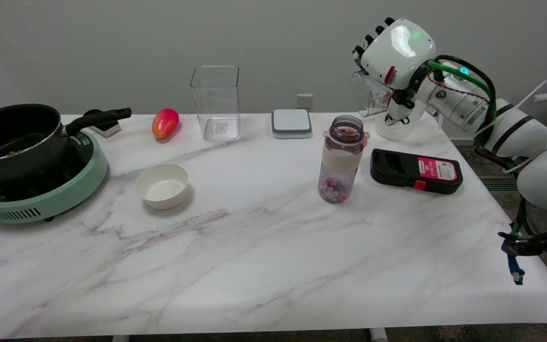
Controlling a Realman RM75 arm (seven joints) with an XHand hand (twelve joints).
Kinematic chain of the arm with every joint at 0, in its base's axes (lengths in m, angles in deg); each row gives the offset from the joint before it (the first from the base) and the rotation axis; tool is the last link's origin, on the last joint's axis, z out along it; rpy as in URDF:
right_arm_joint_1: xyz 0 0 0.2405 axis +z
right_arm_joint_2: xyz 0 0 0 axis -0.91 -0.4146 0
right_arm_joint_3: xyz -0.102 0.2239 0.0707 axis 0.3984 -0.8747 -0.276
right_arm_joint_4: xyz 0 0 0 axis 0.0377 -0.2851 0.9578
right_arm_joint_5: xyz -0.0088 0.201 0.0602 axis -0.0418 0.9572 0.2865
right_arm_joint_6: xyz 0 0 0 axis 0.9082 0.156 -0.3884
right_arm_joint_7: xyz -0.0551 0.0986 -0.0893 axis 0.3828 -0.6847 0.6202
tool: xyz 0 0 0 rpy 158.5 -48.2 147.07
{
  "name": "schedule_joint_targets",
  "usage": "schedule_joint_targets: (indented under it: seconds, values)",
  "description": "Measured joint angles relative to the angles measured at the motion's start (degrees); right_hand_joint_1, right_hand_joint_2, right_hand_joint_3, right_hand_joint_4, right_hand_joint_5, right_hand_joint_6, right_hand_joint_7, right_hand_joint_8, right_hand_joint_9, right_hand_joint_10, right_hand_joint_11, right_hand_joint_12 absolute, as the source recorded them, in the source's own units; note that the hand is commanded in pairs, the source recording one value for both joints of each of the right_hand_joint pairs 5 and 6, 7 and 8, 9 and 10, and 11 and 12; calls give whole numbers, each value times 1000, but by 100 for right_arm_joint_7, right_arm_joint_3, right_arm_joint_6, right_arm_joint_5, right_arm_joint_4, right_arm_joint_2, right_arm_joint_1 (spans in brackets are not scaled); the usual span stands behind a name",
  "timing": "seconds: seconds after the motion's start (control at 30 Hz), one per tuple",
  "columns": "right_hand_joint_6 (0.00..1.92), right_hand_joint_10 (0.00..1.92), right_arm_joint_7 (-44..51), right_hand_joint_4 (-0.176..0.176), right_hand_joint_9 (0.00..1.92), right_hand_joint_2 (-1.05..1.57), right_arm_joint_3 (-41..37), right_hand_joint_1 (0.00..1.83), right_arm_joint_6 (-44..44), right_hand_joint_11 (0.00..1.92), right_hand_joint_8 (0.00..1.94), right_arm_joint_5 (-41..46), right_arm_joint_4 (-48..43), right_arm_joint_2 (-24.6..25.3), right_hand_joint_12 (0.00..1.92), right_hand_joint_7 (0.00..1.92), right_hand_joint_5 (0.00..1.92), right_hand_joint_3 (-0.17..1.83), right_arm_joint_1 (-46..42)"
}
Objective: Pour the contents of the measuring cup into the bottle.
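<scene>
My right hand (pixel 397 52) is raised above the table's back right part and grips a clear measuring cup (pixel 369 97), with its fingers wrapped around the cup from behind. The cup hangs in the air, up and to the right of the bottle (pixel 341 159), apart from it. I cannot tell what the cup holds. The bottle is clear and purple-tinted with a cream band. It stands upright and uncapped on the marble table (pixel 254 256). Small pink, purple and white pieces (pixel 333 189) lie at its bottom.
A black case with a red label (pixel 416 171) lies just right of the bottle. A grey-and-white pad (pixel 291 123), a tall clear container (pixel 216 102) and a mango (pixel 165 122) stand along the back. A white bowl (pixel 162 185) and a pot on a green cooker (pixel 22 152) sit left.
</scene>
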Motion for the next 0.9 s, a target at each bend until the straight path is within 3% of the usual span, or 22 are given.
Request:
schedule_joint_targets:
  seconds: [0.9]
  values:
    - [1920,1578,264,0,1578,1233,396,1439,359,1343,1821,-3,0,-37,1343,1821,1920,342,58]
